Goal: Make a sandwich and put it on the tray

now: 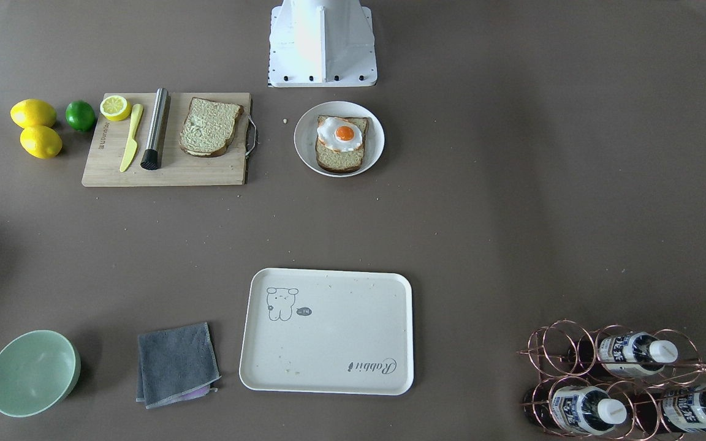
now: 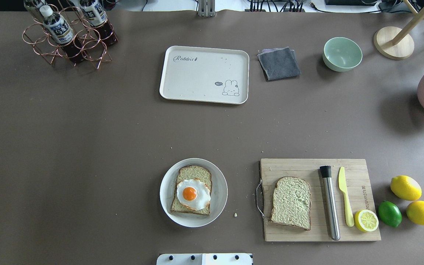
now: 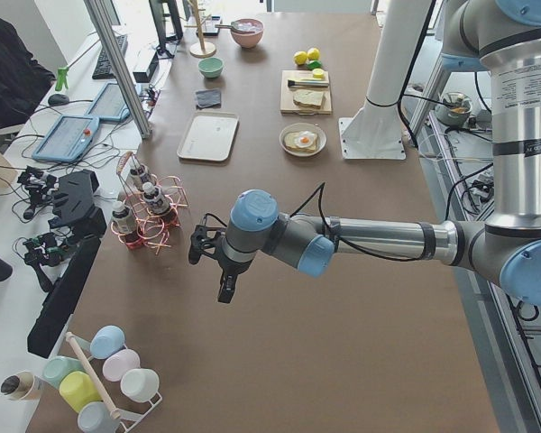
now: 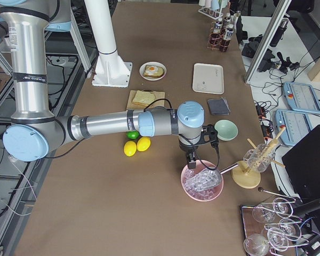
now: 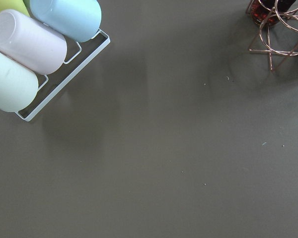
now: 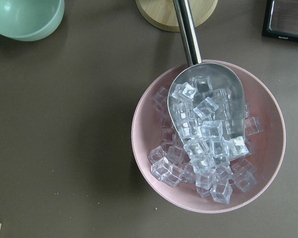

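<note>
One toast slice (image 2: 194, 174) lies on a round white plate (image 2: 220, 206) with the fried egg (image 2: 193, 194) on top of it. The second slice (image 2: 292, 202) lies on the wooden cutting board (image 2: 293, 165), apart from the plate. The cream tray (image 2: 197, 77) stands bare at the far side of the table. The left gripper (image 3: 225, 290) hangs over bare table near the bottle rack, far from the bread; it is open. The right gripper (image 4: 191, 159) hangs over a pink ice bowl (image 4: 202, 184); it is open too.
A copper rack with bottles (image 2: 68, 35), a grey cloth (image 2: 279, 63) and a green bowl (image 2: 342, 54) stand beside the tray. A yellow knife (image 2: 345, 197), a steel rod (image 2: 329, 202) and a lemon half (image 2: 366, 220) lie on the board, two lemons (image 2: 405, 187) and a lime (image 2: 389, 213) beside it.
</note>
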### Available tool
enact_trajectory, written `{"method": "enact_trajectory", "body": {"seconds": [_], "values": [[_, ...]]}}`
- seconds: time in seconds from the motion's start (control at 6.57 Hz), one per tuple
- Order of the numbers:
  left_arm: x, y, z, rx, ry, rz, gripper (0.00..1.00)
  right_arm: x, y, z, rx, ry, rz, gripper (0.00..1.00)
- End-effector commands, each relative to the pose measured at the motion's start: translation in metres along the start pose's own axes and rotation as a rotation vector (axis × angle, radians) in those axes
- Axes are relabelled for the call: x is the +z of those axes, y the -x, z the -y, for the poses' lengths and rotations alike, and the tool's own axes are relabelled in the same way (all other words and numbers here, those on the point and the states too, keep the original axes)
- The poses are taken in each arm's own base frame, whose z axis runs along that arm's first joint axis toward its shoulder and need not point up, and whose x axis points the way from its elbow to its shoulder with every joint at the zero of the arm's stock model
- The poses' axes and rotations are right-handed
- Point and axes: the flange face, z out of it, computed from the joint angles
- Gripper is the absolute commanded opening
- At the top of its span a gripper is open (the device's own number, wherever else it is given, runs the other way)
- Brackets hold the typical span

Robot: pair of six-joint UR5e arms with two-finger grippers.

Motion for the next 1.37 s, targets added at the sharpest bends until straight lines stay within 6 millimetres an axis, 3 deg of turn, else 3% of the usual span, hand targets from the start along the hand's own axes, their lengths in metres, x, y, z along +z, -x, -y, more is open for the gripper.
{"method": "enact_trajectory", "body": {"seconds": [0.0, 0.15, 1.22], "values": [[-0.003, -0.003, 0.003, 0.002, -0.007, -0.003, 0.97, -0.006, 0.007, 0.007, -0.015, -0.013, 0.003, 1.00], [-0.004, -0.007, 0.004, 0.008, -0.006, -0.018, 0.97, -0.020, 0.021, 0.009, -0.043, -0.040, -0.003, 1.00], [-0.006, -0.010, 0.005, 0.026, -0.026, -0.034, 0.97, -0.002, 0.006, 0.001, 0.057, -0.003, 0.001, 1.00]]}}
